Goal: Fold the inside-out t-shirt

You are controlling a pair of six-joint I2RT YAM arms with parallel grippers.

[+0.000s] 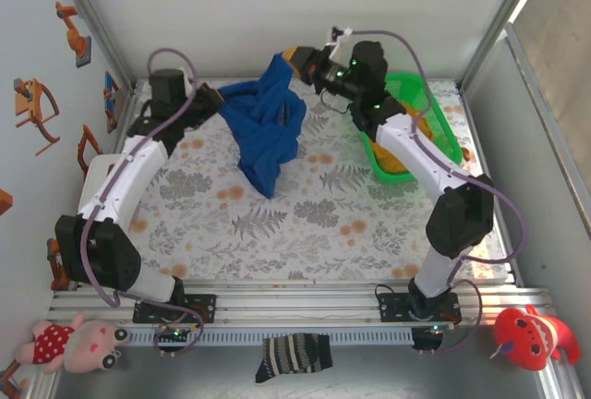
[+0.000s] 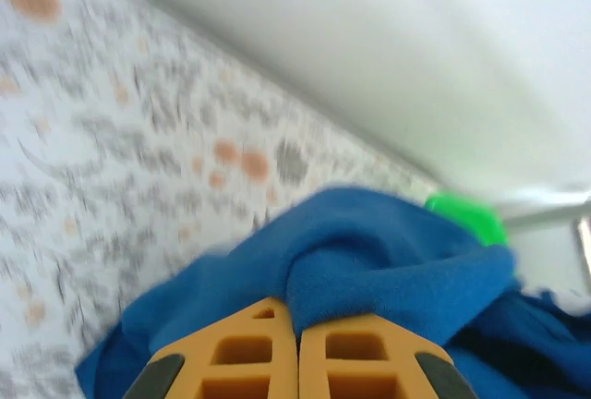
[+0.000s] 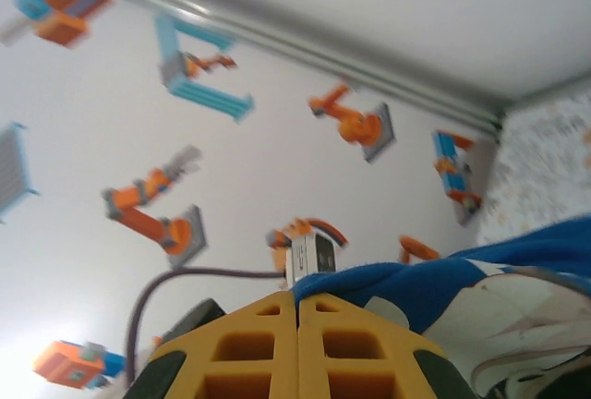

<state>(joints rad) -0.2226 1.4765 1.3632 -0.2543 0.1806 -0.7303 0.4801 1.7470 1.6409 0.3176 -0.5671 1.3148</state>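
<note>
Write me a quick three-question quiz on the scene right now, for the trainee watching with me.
1. True or false: the blue t-shirt lies spread flat on the table.
2. Where does the green basket stand? A) far right of the table B) far left C) near edge, middle
3. Which is shut on the t-shirt: the left gripper, the right gripper, or both?
Key: 1 false, it is lifted and bunched; 2 A; 3 both.
</note>
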